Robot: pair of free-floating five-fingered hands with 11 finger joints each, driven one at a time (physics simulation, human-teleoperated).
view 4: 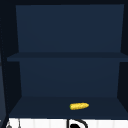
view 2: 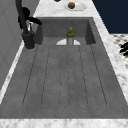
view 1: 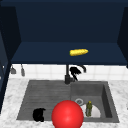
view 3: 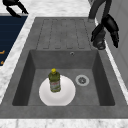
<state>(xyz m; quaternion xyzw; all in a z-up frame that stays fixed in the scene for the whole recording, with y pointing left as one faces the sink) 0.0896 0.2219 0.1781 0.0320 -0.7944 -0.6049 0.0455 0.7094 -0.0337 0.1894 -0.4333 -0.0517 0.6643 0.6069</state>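
Nearest to us in the front view sits a smooth red ball [view 1: 67,114], glossy and round, covering the near rim of the sink [view 1: 45,95]. Just left of it, the left robot hand [view 1: 39,114] hangs over the near left edge of the sink, a dark lump whose fingers look curled in on themselves with nothing in them; from the right side it shows beyond the counter [view 3: 62,7] edge with its fingers bent downward.

The sink is dull grey, matte and slightly mottled, set in a pale speckled marble-like counter. Its left half is a flat draining board with shallow parallel grooves [view 2: 65,75]; its right half is a deeper rectangular basin. In the basin lies a round white plate [view 3: 65,96], and on it stands an upright olive-green bottle [view 3: 54,81] with a yellow cap and a pale label whose writing we cannot read. Beside the plate, toward the back of the basin floor, is the round metal drain [view 3: 82,80].

Farther back, the right robot hand [view 1: 75,71] is at the dark curved faucet [view 1: 67,75], its fingers drooping and relaxed just beside the spout, not clamped on it.

Farthest, on the lowest shelf [view 4: 37,107] of the dark blue wall cabinet, lies a yellow, knobbly corn cob [view 4: 79,106] on its side.
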